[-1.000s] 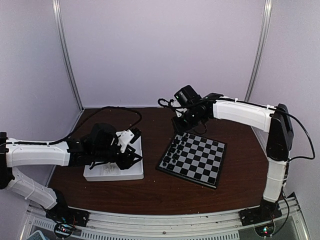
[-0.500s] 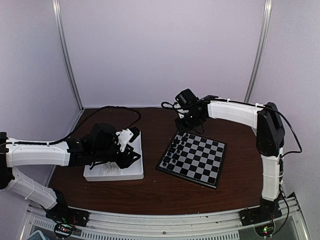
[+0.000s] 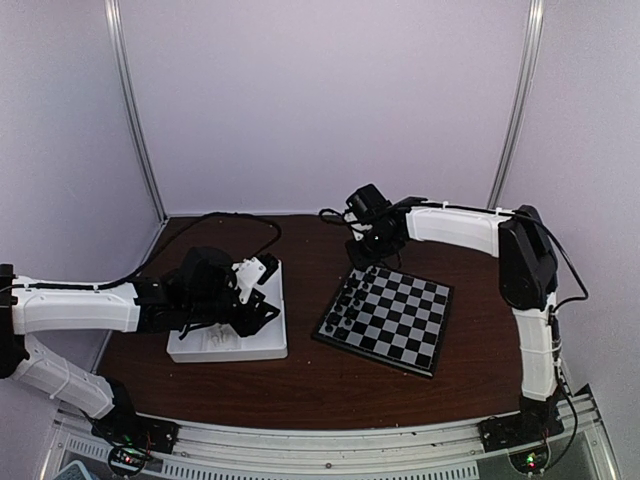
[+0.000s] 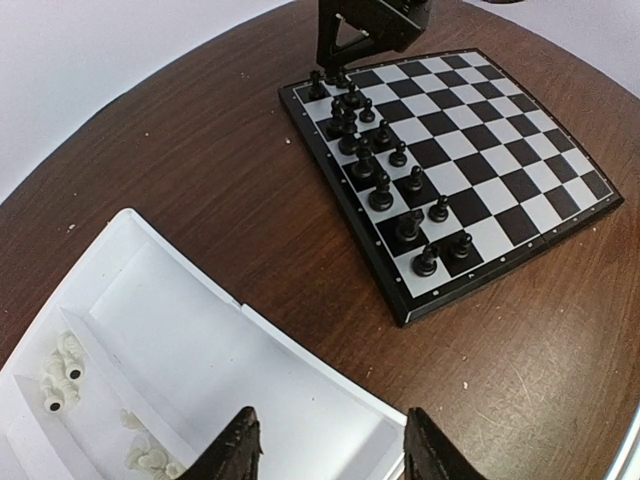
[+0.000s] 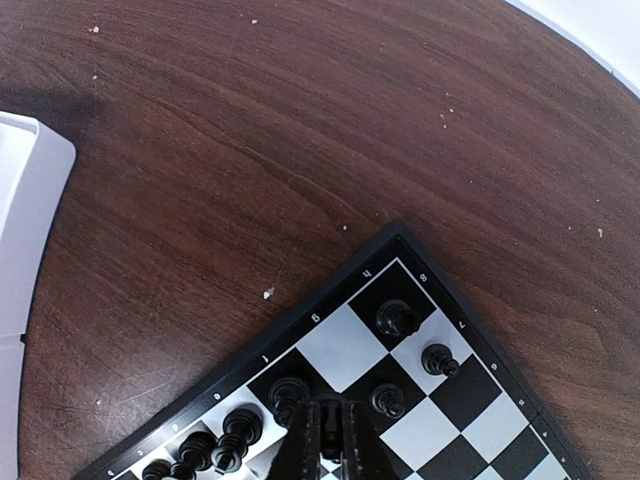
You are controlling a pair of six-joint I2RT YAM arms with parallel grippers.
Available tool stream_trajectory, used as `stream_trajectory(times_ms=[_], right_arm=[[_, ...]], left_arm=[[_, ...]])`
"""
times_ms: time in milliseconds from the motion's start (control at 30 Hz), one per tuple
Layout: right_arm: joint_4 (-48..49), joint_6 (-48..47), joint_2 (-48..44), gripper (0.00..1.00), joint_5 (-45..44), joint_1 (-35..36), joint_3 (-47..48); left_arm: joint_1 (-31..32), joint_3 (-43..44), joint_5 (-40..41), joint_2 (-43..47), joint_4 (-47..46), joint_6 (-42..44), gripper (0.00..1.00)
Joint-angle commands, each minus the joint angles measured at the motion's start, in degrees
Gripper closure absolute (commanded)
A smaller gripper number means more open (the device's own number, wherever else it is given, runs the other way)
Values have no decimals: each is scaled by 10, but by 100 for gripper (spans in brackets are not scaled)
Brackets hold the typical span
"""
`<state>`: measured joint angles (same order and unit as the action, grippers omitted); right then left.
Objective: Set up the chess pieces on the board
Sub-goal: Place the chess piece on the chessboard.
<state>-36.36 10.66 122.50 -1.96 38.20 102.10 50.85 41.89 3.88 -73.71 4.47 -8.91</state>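
The board (image 3: 428, 353) lies right of centre, with black chess pieces (image 4: 383, 189) in two rows along its left side. My right gripper (image 5: 330, 406) hangs over the board's far corner and is shut on a small black chess piece (image 5: 330, 424). That piece hangs over an unoccupied square among the standing black pieces (image 5: 398, 319). In the top view the right gripper (image 3: 372, 256) is at the board's far left corner. My left gripper (image 4: 330, 425) stands open above the white tray (image 4: 190, 320), with nothing between its fingers. White chess pieces (image 4: 58, 372) lie in the tray's compartments.
The white tray (image 3: 262, 345) sits on the brown table, left of the board, under the left gripper (image 3: 258, 308). A black cable (image 3: 235, 220) loops behind the left arm. Pale walls and metal posts close in the table's back and sides.
The right arm's elbow has swung inward and its gripper has shifted slightly over the board's far corner, still shut. The left arm has not moved.
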Motion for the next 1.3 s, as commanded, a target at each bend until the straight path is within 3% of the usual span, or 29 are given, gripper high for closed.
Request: stream_trajectory(times_ms=[0, 1267], right_arm=[[9, 1, 13, 100, -4, -6, 19], [9, -9, 71, 96, 3, -15, 49]], left_arm=[[3, 11, 6, 2, -14, -3, 51], [3, 14, 12, -6, -4, -1, 51]])
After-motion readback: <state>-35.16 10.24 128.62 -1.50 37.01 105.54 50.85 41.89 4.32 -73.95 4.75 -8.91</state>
